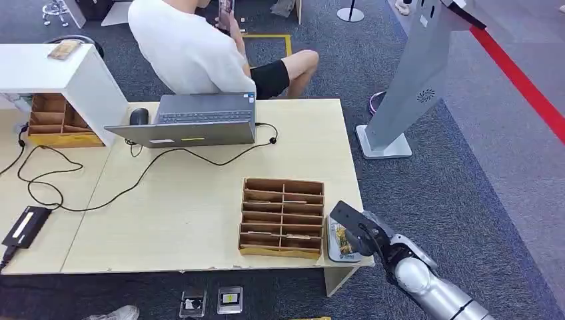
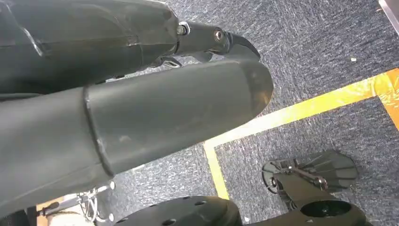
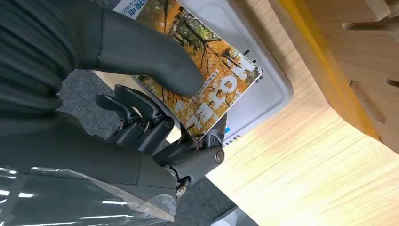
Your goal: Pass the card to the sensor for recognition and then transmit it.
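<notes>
- Your right hand [image 3: 155, 117] pinches the card [image 3: 207, 89], thumb pressed on its autumn-leaf face and dark fingers under its edge, directly over the white sensor [image 3: 263, 75] at the table's right front corner.
- From the head view, the same hand [image 1: 356, 230] sits at that corner of the wooden table [image 1: 193, 200], just beside the compartmented wooden organizer [image 1: 282, 217], with the card [image 1: 343, 241] over the sensor pad.
- Judged from this, you are in the recognition step: the card is presented to the reader, and the passing-on is not yet done.
- Your next move calls for keeping the pinch firm, lifting the card off the sensor without catching the organizer's side, then carrying it to whoever or wherever receives it; the receiver is not evident here.
- A seated person [image 1: 193, 47] faces away behind the laptop [image 1: 193, 120].
- Your left hand [image 2: 141, 108] hangs over the carpet; you cannot tell how its fingers stand.
</notes>
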